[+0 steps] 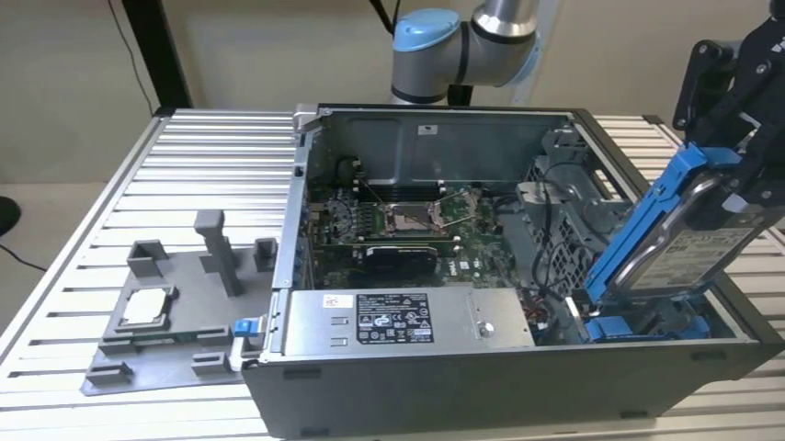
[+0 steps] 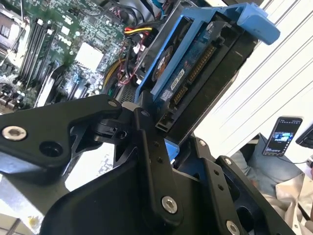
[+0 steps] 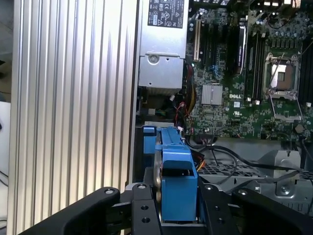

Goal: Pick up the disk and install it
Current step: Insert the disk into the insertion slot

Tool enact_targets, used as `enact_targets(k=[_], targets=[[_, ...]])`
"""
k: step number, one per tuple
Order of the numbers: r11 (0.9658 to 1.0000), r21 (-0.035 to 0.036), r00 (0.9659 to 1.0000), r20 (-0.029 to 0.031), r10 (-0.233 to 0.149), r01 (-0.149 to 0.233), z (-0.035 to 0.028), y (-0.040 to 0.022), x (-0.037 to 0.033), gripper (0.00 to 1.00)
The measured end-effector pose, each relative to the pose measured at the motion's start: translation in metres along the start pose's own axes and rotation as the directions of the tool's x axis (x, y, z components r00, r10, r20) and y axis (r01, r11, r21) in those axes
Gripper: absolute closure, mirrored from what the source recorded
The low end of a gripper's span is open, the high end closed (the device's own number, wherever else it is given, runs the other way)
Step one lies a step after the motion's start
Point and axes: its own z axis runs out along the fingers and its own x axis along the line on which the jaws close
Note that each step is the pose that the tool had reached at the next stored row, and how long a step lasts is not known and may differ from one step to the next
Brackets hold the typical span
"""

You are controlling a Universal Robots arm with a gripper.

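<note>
The disk (image 1: pixel 668 230), a silver-grey hard drive in a bright blue carrier, hangs steeply tilted at the exterior view's right side of the open computer case (image 1: pixel 491 367). Its lower end is just above the blue drive bay (image 1: pixel 638 326) inside the case. My black gripper (image 1: pixel 751 188) is shut on the disk's upper end. In the first wrist view the carrier's blue edge (image 3: pixel 175 176) sits between the gripper (image 3: pixel 176 215) fingers. In the second wrist view the disk (image 2: pixel 195 63) shows its connector side just beyond the gripper (image 2: pixel 171 142).
Inside the case lie the motherboard with its open processor socket (image 1: pixel 411 216), a grey power supply (image 1: pixel 405 317) along the near wall, and loose cables. A grey fixture (image 1: pixel 172 322) holding a small square chip (image 1: pixel 145 308) sits on the slatted table at the exterior view's left.
</note>
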Motion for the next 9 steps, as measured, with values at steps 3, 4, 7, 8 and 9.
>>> enact_targets(k=[3, 4, 7, 8, 9], targets=[[1.0, 0.0, 1.0, -0.0001, 0.0, 0.0, 0.0001, 0.0, 0.0, 1.0], [1.0, 0.0, 1.0, 0.0, 0.0, 0.0, 0.0002, 0.0, 0.0, 1.0], [1.0, 0.0, 1.0, 0.0, 0.0, 0.0, 0.0003, 0.0, 0.0, 1.0], [1.0, 0.0, 1.0, 0.0, 0.0, 0.0, 0.0004, 0.0, 0.0, 1.0], [1.0, 0.0, 1.0, 0.0001, 0.0, 0.0, 0.0006, 0.0, 0.0, 1.0]])
